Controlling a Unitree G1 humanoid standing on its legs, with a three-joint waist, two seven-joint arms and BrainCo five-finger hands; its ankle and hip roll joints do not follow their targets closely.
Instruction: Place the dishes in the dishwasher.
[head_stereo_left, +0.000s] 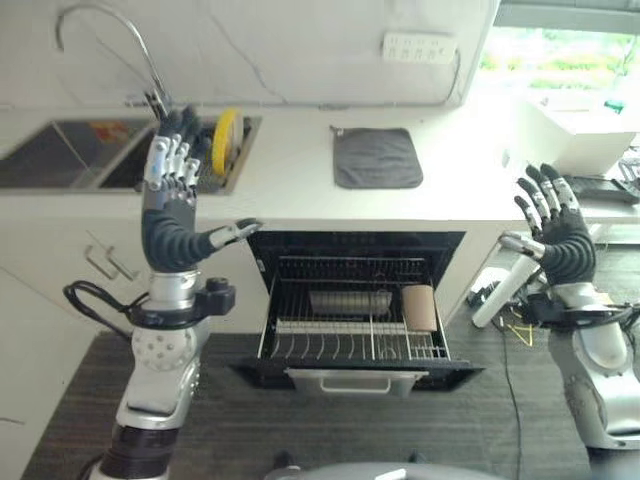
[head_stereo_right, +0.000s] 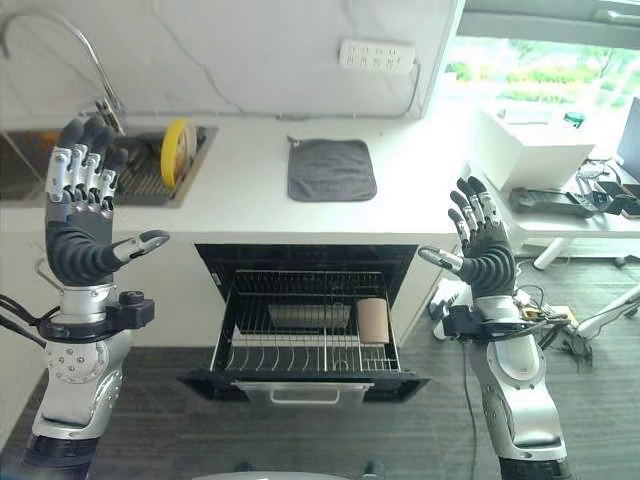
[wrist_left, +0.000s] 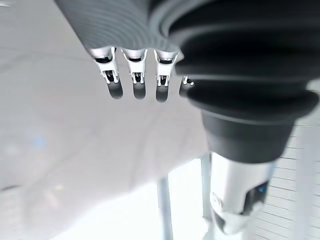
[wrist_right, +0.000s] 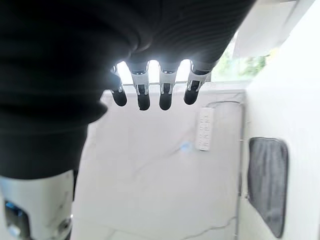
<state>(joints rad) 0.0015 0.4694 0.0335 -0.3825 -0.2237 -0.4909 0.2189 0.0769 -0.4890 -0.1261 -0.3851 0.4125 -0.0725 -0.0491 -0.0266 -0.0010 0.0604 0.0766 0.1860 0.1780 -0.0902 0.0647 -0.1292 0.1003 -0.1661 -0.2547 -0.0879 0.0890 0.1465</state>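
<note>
A yellow plate (head_stereo_left: 227, 141) stands on edge in the sink's drying rack (head_stereo_left: 215, 170), behind my raised left hand (head_stereo_left: 172, 205). That hand is open, fingers straight up and thumb out, holding nothing. The dishwasher (head_stereo_left: 355, 320) under the counter has its rack pulled out, with a brown cup (head_stereo_left: 419, 307) lying on its side and a grey dish (head_stereo_left: 350, 301) in it. My right hand (head_stereo_left: 557, 237) is raised at the right, open and empty, well away from the dishes.
A dark grey cloth (head_stereo_left: 376, 157) lies on the white counter (head_stereo_left: 300, 180). A tap (head_stereo_left: 110, 40) arches over the sink (head_stereo_left: 60, 155). A white box (head_stereo_right: 530, 150) stands on a side table at the right. Dark floor lies in front of the dishwasher.
</note>
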